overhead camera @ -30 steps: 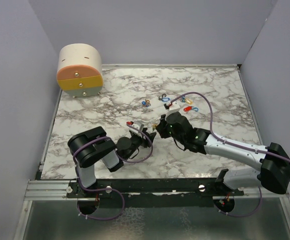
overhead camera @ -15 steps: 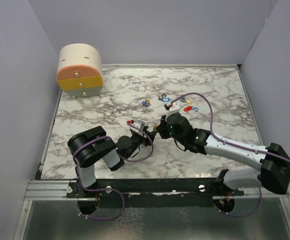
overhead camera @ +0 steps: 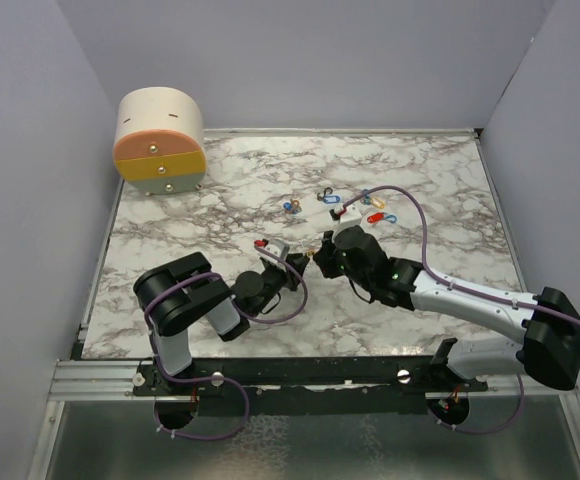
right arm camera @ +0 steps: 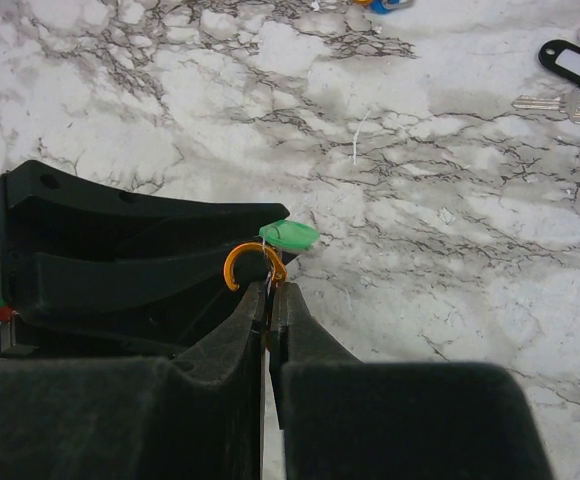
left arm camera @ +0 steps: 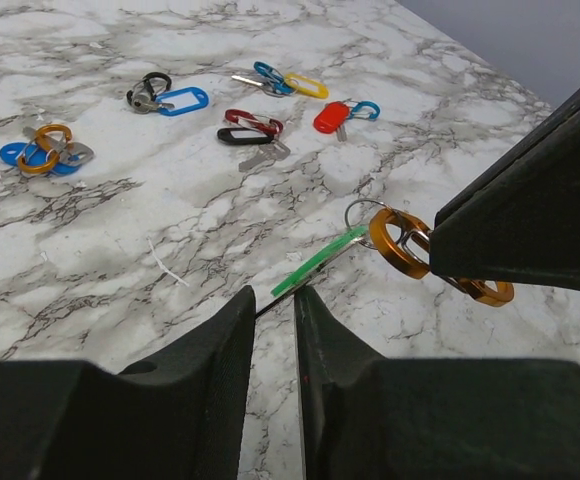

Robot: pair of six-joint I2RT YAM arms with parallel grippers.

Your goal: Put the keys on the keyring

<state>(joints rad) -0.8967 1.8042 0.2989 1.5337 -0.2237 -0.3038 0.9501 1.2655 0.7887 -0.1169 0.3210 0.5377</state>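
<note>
The keyring, an orange clip (left arm camera: 400, 240), hangs above the marble with my right gripper (right arm camera: 268, 295) shut on its lower part. A green-tagged key (left arm camera: 318, 262) with a small silver ring (left arm camera: 363, 211) hangs at the clip's open end (right arm camera: 236, 262). My left gripper (left arm camera: 275, 295) faces it, jaws a narrow gap apart. The key's near end lies across that gap at the tips, and I cannot tell whether it is pinched. Both grippers meet at mid-table (overhead camera: 306, 258).
Other tagged keys on clips lie farther back: a blue and orange bunch (left arm camera: 45, 152), a blue tag (left arm camera: 182, 100), red and black clips (left arm camera: 250, 128), a red tag (left arm camera: 332, 116) and a yellow tag (left arm camera: 305, 86). A round drawer box (overhead camera: 160, 140) stands at the back left.
My left jaws have narrowed around the green key's end. The right gripper and orange clip shifted slightly; the loose keys stayed put.
</note>
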